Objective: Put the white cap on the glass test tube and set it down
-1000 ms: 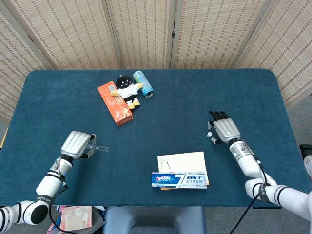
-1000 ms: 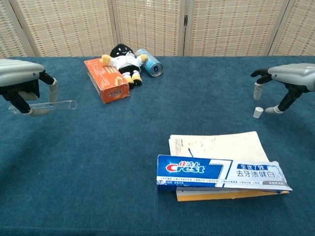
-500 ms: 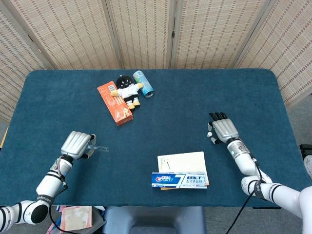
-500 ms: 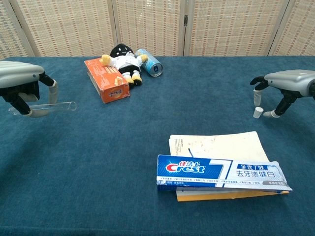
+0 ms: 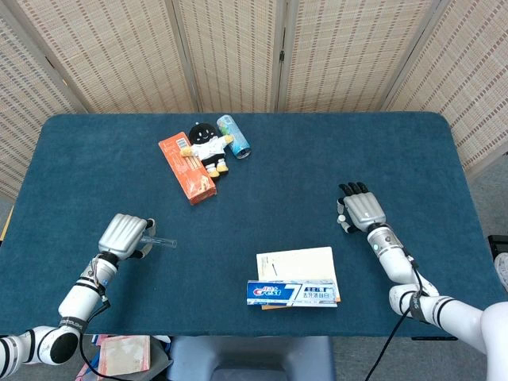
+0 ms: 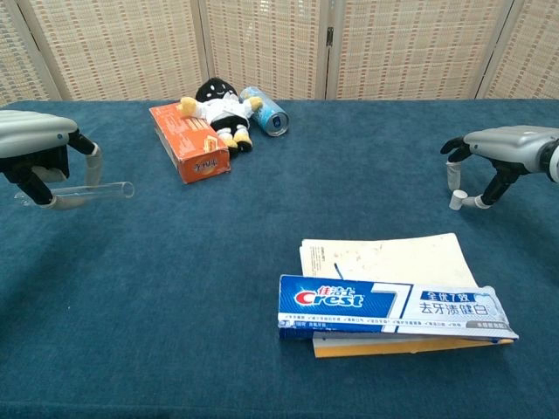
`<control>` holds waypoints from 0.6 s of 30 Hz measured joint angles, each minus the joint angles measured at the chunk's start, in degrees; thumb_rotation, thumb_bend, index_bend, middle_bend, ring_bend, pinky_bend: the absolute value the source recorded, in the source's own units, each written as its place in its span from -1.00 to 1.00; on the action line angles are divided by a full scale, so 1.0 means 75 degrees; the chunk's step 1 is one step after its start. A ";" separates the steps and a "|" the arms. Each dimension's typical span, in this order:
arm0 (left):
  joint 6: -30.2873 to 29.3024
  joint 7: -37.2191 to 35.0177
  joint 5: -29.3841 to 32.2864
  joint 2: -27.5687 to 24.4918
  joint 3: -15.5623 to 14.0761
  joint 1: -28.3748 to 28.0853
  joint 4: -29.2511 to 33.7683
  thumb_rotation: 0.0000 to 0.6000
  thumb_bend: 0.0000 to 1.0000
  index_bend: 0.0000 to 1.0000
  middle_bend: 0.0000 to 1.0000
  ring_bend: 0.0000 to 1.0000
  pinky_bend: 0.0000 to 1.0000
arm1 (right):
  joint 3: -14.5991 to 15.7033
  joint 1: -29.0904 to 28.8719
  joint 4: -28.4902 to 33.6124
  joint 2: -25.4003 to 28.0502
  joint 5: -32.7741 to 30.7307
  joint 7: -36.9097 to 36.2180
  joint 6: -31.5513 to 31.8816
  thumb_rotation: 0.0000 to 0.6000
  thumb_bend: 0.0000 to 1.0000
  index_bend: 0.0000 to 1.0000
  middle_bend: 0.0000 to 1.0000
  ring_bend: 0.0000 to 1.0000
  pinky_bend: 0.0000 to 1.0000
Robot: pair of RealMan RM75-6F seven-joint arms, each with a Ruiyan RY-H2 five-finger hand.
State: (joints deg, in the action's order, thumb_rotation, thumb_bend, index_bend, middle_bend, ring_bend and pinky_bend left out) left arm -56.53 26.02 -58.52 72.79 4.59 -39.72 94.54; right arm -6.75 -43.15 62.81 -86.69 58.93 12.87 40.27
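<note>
My left hand (image 5: 123, 235) (image 6: 35, 150) grips the glass test tube (image 5: 163, 240) (image 6: 98, 189) near its closed end and holds it level above the table, open mouth pointing right. The small white cap (image 5: 342, 218) (image 6: 455, 200) stands on the blue cloth at the right. My right hand (image 5: 362, 209) (image 6: 505, 145) hovers low over it. One fingertip (image 6: 452, 175) is just above the cap, and the thumb (image 6: 476, 201) lies beside it at cloth level. The cap still rests on the table, and I cannot see that it is pinched.
A Crest toothpaste box (image 6: 393, 307) lies on a pale notebook (image 6: 384, 260) at the front centre. At the back are an orange box (image 6: 188, 140), a plush doll (image 6: 218, 109) and a can (image 6: 265, 109). The blue table (image 5: 286, 159) stretches well beyond both forearms.
My right hand has dropped lower and drawn its finger and thumb closer around the cap. The left hand and the tube have barely moved.
</note>
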 measured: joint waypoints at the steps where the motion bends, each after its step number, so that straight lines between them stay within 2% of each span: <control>1: 0.0003 -0.0005 -0.0001 0.0002 0.0001 0.0001 -0.0009 1.00 -0.33 0.14 1.00 1.00 1.00 | -0.0002 -0.0005 -0.0002 -0.0008 0.0002 0.0015 -0.0009 1.00 -0.39 -0.12 -0.83 -1.00 -1.00; 9: 0.0013 -0.0033 -0.0008 0.0009 0.0000 0.0015 -0.0042 1.00 -0.33 0.14 1.00 1.00 1.00 | -0.0044 -0.0039 -0.0030 -0.0057 -0.0038 0.0096 -0.0055 1.00 -0.37 -0.09 -0.81 -1.00 -1.00; 18: 0.0040 -0.0049 0.0010 0.0026 -0.0001 0.0022 -0.0079 1.00 -0.33 0.13 1.00 1.00 1.00 | -0.0065 -0.0060 -0.0090 -0.0107 -0.0112 0.0176 -0.0119 1.00 -0.27 0.01 -0.75 -1.00 -1.00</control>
State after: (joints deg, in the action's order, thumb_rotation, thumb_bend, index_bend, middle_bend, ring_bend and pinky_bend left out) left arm -56.22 25.65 -58.44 72.99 4.58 -39.55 93.95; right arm -7.24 -43.60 62.14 -87.50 58.09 14.19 39.38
